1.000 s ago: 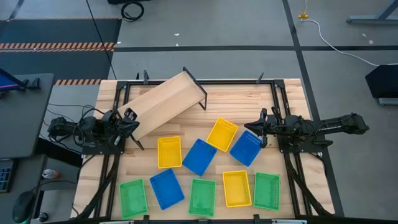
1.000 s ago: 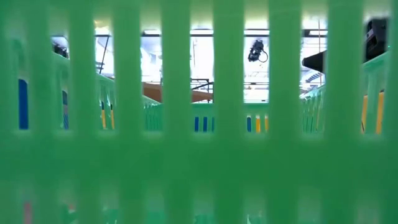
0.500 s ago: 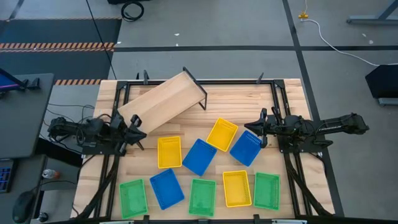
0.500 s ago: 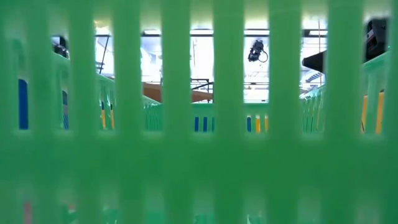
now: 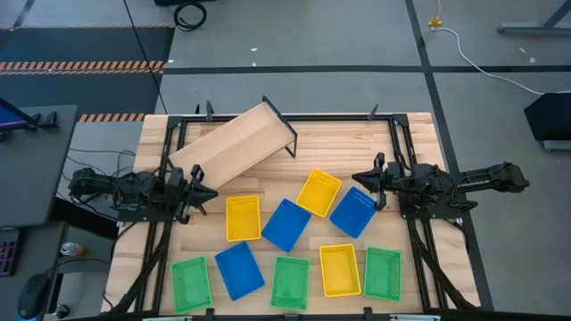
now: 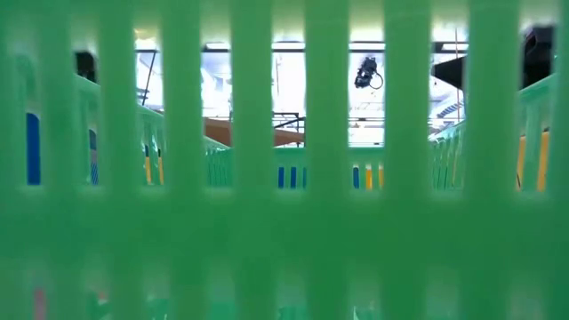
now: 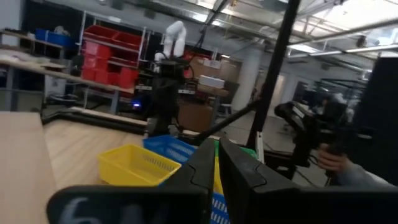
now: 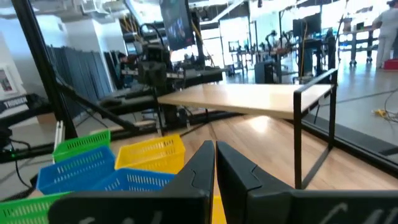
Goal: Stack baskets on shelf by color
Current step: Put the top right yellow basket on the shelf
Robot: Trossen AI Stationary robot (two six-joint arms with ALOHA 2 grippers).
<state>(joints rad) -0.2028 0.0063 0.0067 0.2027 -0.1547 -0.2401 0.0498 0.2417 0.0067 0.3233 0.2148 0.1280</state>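
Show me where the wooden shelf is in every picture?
High view: shelf lies slanted, upper left of the table.
Low view: brown sliver between green bars, probably the shelf.
Left wrist view: cannot tell.
Right wrist view: shelf across the middle.
Shared landmark: yellow basket.

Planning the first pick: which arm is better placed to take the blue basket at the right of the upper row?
Right. Its end effector, shut and empty, sits beside that blue basket. The left end effector is across the table, near a yellow basket.
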